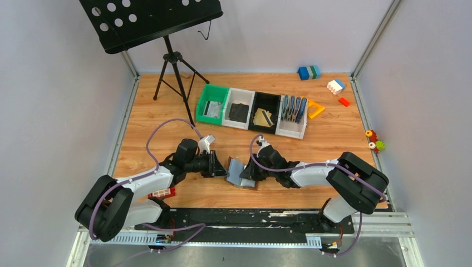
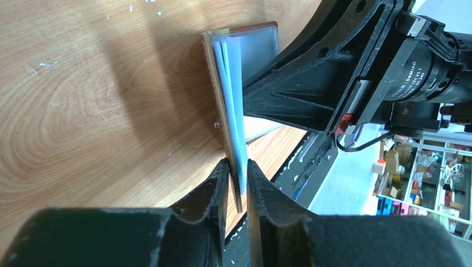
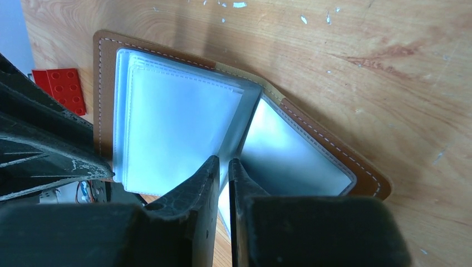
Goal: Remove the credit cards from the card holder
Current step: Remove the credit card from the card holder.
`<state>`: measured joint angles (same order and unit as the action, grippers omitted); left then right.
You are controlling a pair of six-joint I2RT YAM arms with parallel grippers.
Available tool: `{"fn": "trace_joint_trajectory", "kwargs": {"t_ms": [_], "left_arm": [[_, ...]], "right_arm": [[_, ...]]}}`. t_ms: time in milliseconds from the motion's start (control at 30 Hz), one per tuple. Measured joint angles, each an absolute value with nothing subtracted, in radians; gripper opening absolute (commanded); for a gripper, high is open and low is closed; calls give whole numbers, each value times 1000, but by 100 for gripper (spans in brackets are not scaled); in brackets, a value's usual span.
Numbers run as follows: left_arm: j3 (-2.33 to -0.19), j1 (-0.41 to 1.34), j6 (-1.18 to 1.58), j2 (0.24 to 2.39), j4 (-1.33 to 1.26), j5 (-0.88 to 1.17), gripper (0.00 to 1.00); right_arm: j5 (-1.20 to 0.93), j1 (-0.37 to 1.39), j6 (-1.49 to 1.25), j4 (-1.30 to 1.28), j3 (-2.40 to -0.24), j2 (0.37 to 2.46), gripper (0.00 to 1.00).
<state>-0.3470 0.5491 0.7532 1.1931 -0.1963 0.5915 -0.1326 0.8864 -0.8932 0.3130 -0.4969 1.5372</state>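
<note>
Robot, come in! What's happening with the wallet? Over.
Left gripper shut on card holder edge. Right gripper shut on an inner sleeve. Card holder open; no cards visible inside. Red brick nearby, not blocking.

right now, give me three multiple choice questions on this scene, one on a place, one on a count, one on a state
1. Where is the card holder?
A at the far left corner
B between the left tool and the right tool
C at the far right corner

2. How many bins stand in the row?
A two
B six
C four

3. How is the card holder?
A open
B folded shut
C torn in two

Answers:
1 B, the top view shows it between both tools near the front.
2 C, one green, one white, one black and one more white.
3 A, the right wrist view shows its clear sleeves spread apart.
</note>
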Motion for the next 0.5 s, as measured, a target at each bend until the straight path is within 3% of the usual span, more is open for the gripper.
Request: {"fn": "trace_joint_trajectory", "kwargs": {"t_ms": [267,367,500], "left_arm": [[-347,549,754,1210,-199,598,25],[-347,549,754,1215,-199,601,20],[-349,549,758,1217,-199,604,5]], "right_arm": [[-137,886,-893,313,-496,1537,12],[-138,886,-893,313,-496,1537,11],[-140,886,-894,320,-489,1536,11]]}}
